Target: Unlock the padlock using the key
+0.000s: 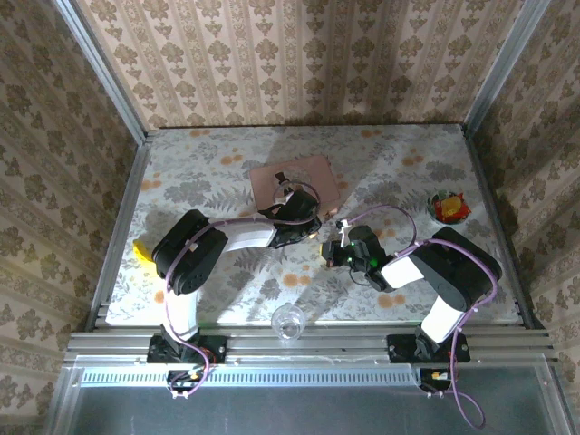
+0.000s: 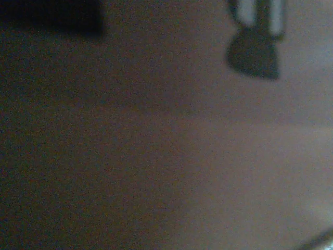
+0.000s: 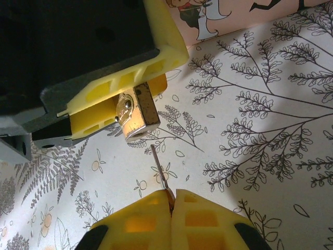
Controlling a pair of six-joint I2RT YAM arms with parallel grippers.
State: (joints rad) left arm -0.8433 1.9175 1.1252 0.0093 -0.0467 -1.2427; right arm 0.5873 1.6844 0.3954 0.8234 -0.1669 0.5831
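top view: the left gripper (image 1: 308, 217) and the right gripper (image 1: 337, 246) meet nose to nose mid-table, just in front of the pink box (image 1: 299, 174); padlock and key are too small to pick out here
top view extras: glass (image 1: 288, 322) at the near edge, bowl (image 1: 447, 207) at the right, small yellow item (image 1: 142, 251) at the left, all well apart from the grippers
left wrist view: dark and blurred, a pinkish-brown surface with a dark shape at the upper right; fingers cannot be told here
right wrist view: gives the close detail of both task things over the fern-print table (image 3: 250, 156), with an edge of the pink box (image 3: 234, 13) at the top
padlock (image 3: 136, 117): small, shiny brass-gold block, pinched between the yellow fingers (image 3: 156, 49) of the left gripper (image 3: 138, 96), held above the table; shackle hidden in the fingers
padlock axis: body tilted slightly, lower end face turned down toward the key tip
key (image 3: 158, 166): thin dark-grey blade, head hidden
key hold: right gripper (image 3: 170, 197) has its yellow fingers (image 3: 197, 213) pressed together on the key's base
key axis: runs up and a little left from the fingers, tip toward the padlock
gap: the tip is just below the padlock's lower corner, not inserted; touching or not cannot be told
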